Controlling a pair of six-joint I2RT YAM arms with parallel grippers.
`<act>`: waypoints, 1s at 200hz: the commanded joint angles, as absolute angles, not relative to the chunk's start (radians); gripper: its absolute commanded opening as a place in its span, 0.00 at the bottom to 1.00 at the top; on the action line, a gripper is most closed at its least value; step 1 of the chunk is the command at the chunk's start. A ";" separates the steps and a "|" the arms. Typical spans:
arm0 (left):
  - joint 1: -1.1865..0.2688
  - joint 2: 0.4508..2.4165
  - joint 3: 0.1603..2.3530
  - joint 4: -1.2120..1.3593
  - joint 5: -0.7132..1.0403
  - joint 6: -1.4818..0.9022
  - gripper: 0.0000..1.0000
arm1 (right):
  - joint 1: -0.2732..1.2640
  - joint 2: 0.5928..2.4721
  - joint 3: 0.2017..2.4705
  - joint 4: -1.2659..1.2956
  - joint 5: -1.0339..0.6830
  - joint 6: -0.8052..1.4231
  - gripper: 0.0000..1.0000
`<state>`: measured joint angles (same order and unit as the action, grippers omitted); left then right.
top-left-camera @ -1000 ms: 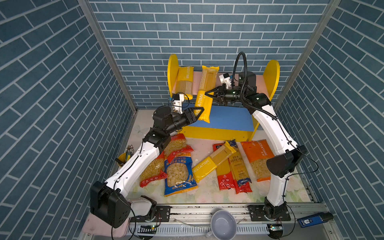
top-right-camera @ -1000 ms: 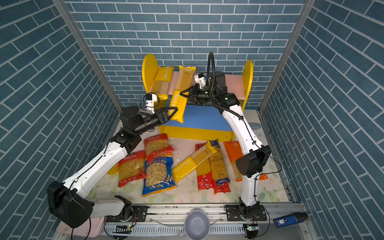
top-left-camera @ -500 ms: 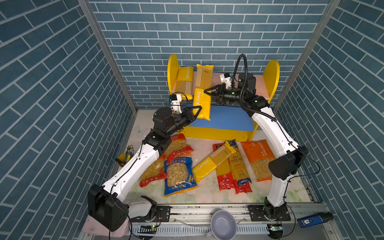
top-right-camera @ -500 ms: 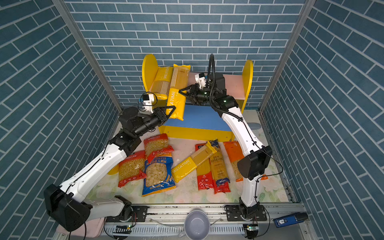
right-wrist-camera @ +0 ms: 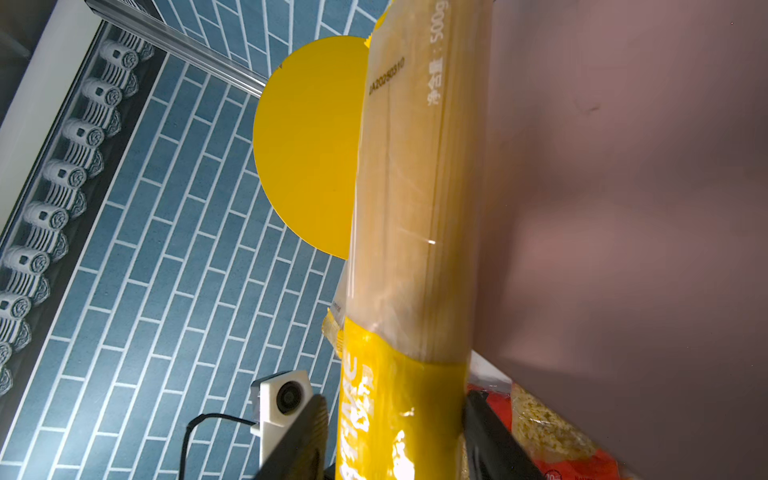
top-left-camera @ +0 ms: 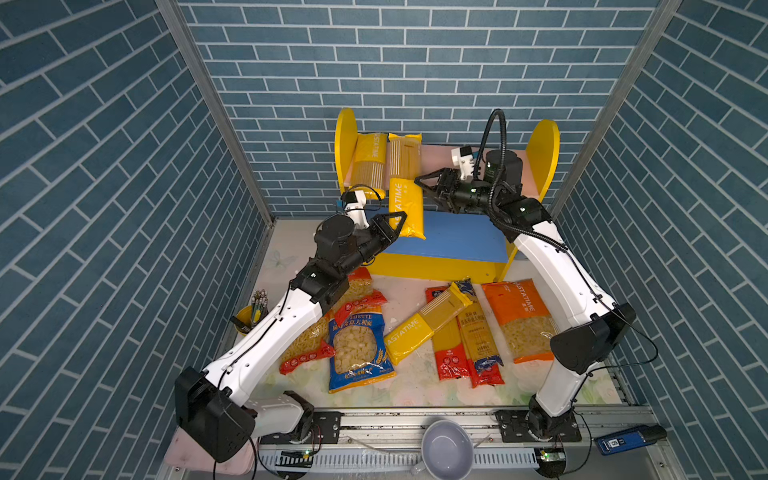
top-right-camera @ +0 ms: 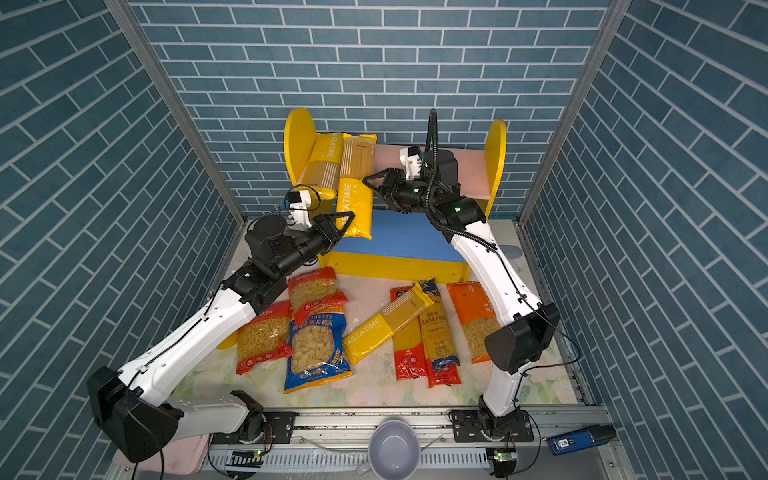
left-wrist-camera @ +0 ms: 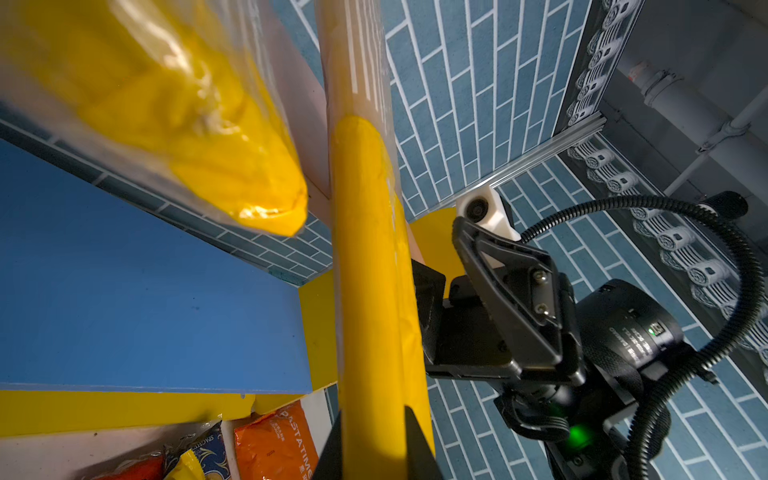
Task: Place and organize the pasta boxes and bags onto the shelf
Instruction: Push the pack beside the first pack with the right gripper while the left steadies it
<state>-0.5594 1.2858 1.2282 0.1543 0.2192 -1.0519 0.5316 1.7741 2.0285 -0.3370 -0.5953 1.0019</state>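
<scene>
Top views, both: yellow PASTATIME pack stands steeply at the shelf, its clear upper end at the pink upper board and its yellow lower end over the blue lower board. Just beside it, a second yellow pack leans on the shelf's left side.

Left jaws pinch the first pack's lower corner. Left wrist view confirms it: the jaws are clamped tight on the pack.

Right wrist view alone shows the right jaws spread wide with the pack between them. There is a clear gap on one side; contact on the other, cannot tell.

The top views show the bench, where an orange bag, a blue bag and a third yellow pack lie flat.
</scene>
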 commanded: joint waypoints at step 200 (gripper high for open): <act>-0.503 1.339 1.506 0.050 0.203 -0.997 0.51 | 0.623 1.584 1.815 -0.219 -0.499 1.006 0.20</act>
